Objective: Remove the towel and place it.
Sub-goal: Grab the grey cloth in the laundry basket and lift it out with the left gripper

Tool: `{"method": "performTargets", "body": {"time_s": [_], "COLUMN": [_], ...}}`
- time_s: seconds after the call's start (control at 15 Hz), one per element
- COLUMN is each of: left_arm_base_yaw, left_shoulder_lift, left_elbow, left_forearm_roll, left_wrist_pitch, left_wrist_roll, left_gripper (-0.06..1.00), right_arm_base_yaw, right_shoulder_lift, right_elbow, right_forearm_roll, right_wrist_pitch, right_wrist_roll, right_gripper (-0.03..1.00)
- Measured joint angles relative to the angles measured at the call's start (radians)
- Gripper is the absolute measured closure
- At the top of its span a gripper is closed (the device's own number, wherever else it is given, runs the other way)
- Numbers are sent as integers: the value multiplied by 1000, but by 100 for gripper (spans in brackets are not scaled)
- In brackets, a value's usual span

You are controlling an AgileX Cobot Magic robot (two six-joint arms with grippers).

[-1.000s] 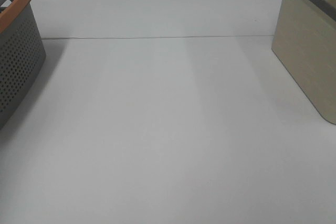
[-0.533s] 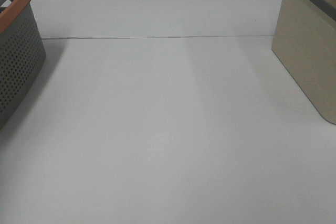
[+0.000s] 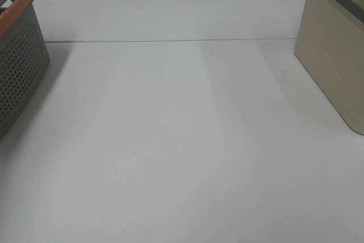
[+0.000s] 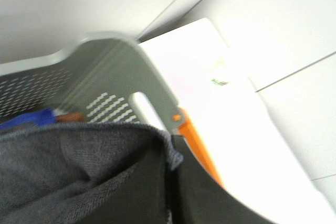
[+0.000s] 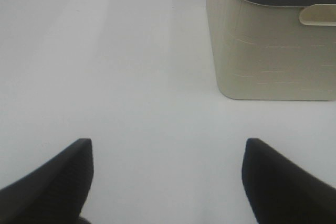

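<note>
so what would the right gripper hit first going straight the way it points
Probably the white tabletop: the right gripper's open jaws frame bare surface, and the cream bin with a dark grey rim sits off that line.

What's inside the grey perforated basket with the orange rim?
The left wrist view shows a charcoal towel held by the left gripper at the basket, with something blue peeking out behind it. Whatever lies under the towel is covered.

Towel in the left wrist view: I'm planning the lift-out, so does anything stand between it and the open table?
Yes: the grey wall and orange rim of the basket rise between the towel and the table, so it must go up and over. Past the rim, nothing visible blocks the table's middle.
</note>
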Motion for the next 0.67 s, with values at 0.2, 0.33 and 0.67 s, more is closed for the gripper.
{"method": "performTargets", "body": {"time_s": [0.2,0.33,0.67], "left_arm_base_yaw": [0,0,-20], "left_shoulder_lift": [-80,-125,-136], "left_elbow": [0,-10,-176], "left_forearm_roll": [0,-3,-1], "left_wrist_pitch": [-229,-421,-630], "left_wrist_roll": [1,1,-59], "left_gripper": [94,94,94], "right_arm_base_yaw": [0,0,0], "right_shoulder_lift": [0,0,0], "right_elbow": [0,0,0], "right_forearm_roll": [0,0,0], "right_wrist_pitch": [0,0,0], "right_wrist_roll": [0,0,0], "right_gripper": [20,20,20]}}
